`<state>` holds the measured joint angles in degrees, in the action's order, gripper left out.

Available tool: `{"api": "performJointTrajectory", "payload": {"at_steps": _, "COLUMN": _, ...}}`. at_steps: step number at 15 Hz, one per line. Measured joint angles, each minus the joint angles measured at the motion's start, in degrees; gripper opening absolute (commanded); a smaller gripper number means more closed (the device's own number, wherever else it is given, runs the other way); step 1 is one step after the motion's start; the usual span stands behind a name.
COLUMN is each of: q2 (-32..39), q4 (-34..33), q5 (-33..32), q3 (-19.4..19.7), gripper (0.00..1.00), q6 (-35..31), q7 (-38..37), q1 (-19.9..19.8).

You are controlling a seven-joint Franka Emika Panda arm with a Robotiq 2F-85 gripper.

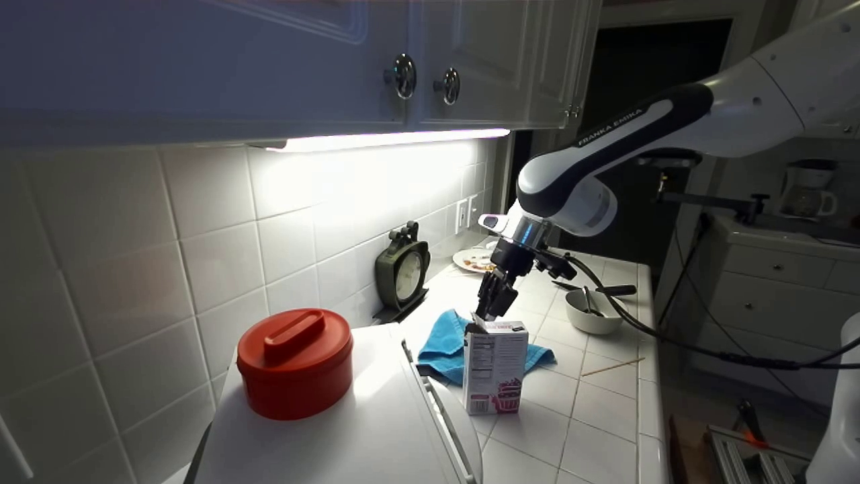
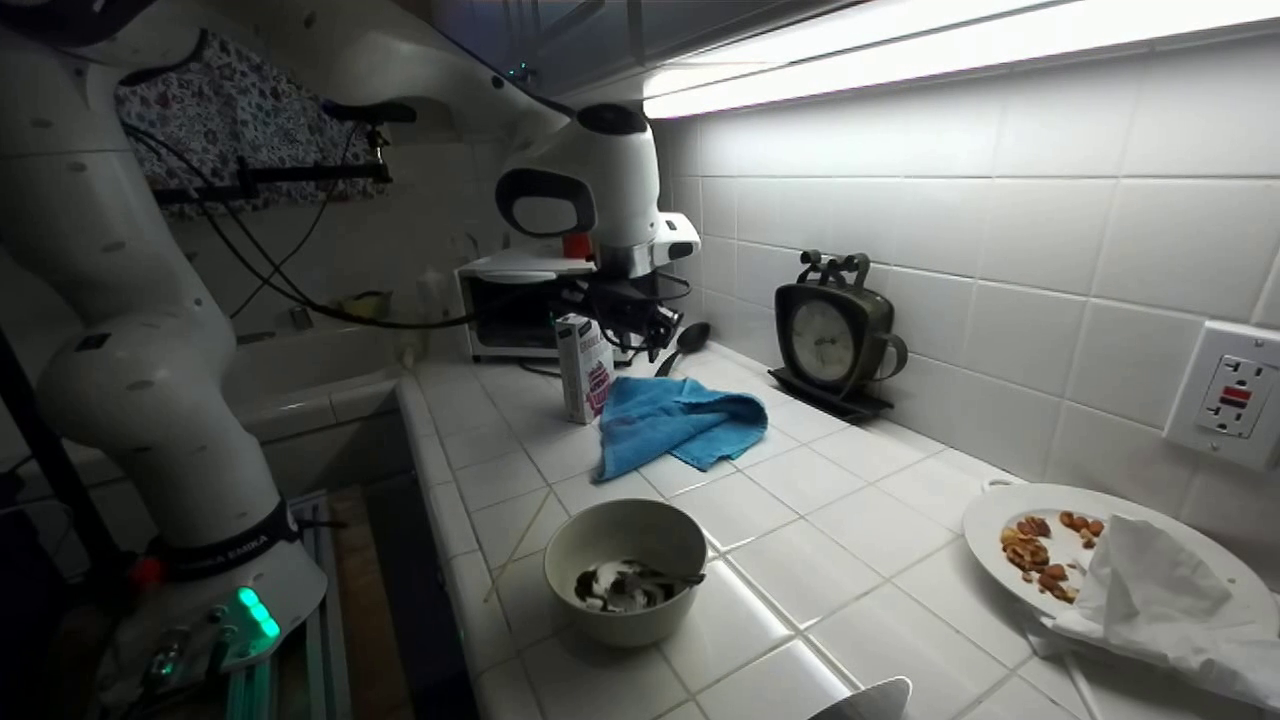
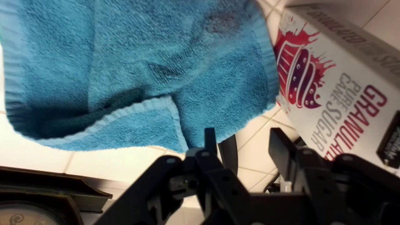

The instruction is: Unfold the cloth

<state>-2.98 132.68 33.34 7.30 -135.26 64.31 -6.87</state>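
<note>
Opposite exterior views, shared counter [image 2: 800, 505]; close downward wrist view

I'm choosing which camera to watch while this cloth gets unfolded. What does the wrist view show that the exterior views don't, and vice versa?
Only the wrist view: a dark patch on the cloth and readable PURE CANE SUGAR lettering on the carton.
Only the exterior views, in both: the pale bowl, the plate and the thin stick.
Shared by all: the cloth, the carton, the dark-framed dial, cut off in the wrist view, and the end effector.
</note>
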Motion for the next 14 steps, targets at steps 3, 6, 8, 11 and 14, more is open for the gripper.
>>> {"api": "performJointTrajectory", "payload": {"at_steps": 3, "q2": -0.7, "q4": 0.1, "q5": -4.1, "q3": 1.9, "gripper": 0.98, "q6": 0.0, "q7": -3.9, "q1": -1.2}}
{"api": "performJointTrajectory", "payload": {"at_steps": 6, "q2": -0.3, "q4": 0.0, "q5": -2.9, "q3": 3.5, "gripper": 1.0, "q6": 0.0, "q7": -5.3, "q1": -1.6}}
{"api": "performJointTrajectory", "payload": {"at_steps": 8, "q2": 0.9, "q4": -0.7, "q5": 1.1, "q3": 4.2, "gripper": 1.0, "q6": 0.0, "q7": -6.2, "q1": -1.7}}
{"api": "performJointTrajectory", "payload": {"at_steps": 11, "q2": 4.3, "q4": -3.4, "q5": 6.2, "q3": 4.8, "gripper": 1.0, "q6": 0.0, "q7": -10.0, "q1": -2.5}}
{"api": "performJointTrajectory", "payload": {"at_steps": 14, "q2": 8.1, "q4": -6.1, "q5": 11.3, "q3": 4.8, "gripper": 1.0, "q6": 0.3, "q7": -13.8, "q1": -3.6}}
